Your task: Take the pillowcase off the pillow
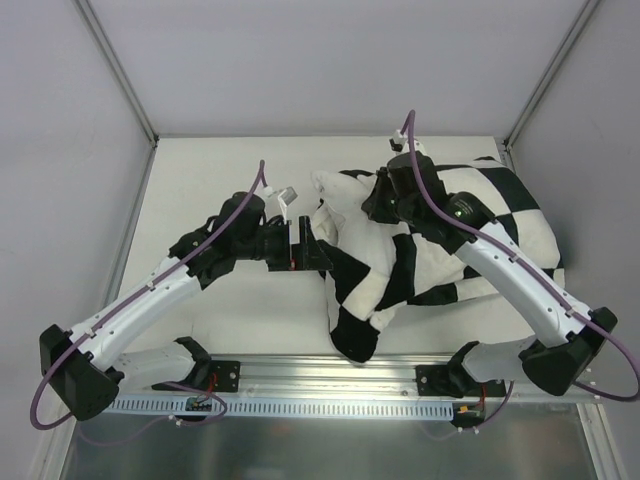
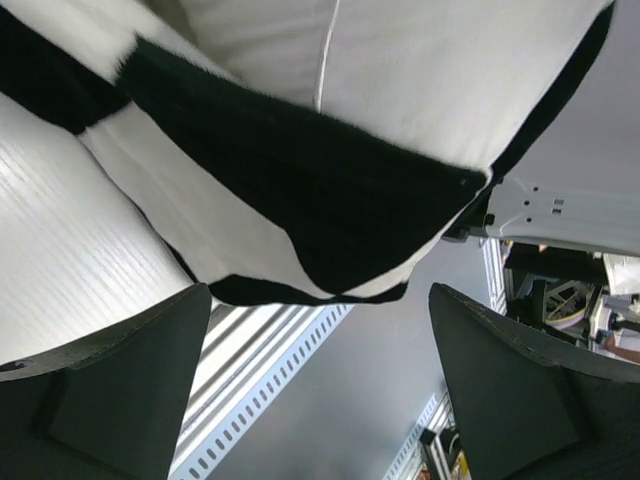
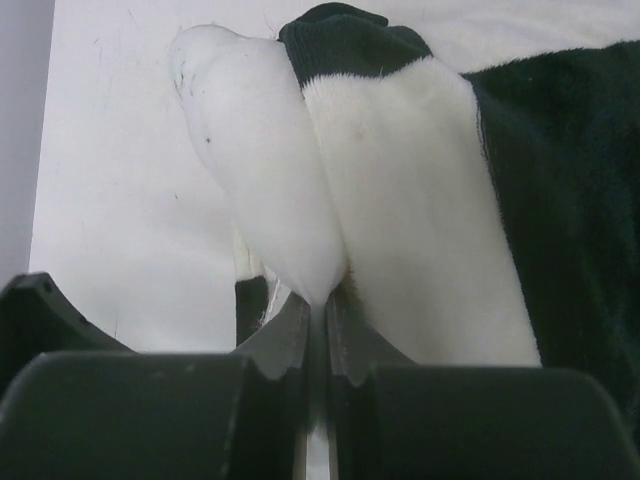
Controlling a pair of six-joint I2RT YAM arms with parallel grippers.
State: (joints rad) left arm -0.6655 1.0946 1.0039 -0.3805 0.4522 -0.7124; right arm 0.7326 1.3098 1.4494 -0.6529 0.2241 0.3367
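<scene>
The black-and-white checkered pillowcase (image 1: 500, 215) lies crumpled at centre right of the table. The plain white pillow (image 1: 345, 215) pokes out of its left end. My right gripper (image 1: 372, 205) is over that end. In the right wrist view it (image 3: 318, 305) is shut, pinching a fold of the white pillow (image 3: 260, 150), with the fuzzy pillowcase (image 3: 420, 200) right beside it. My left gripper (image 1: 312, 252) is at the pillowcase's left edge. In the left wrist view it (image 2: 318, 295) is open wide, and the pillowcase (image 2: 330, 190) hangs just beyond the fingertips, not between them.
The white table (image 1: 220, 180) is walled at the back and both sides. A slotted aluminium rail (image 1: 330, 385) runs along the near edge by the arm bases and also shows in the left wrist view (image 2: 260, 400).
</scene>
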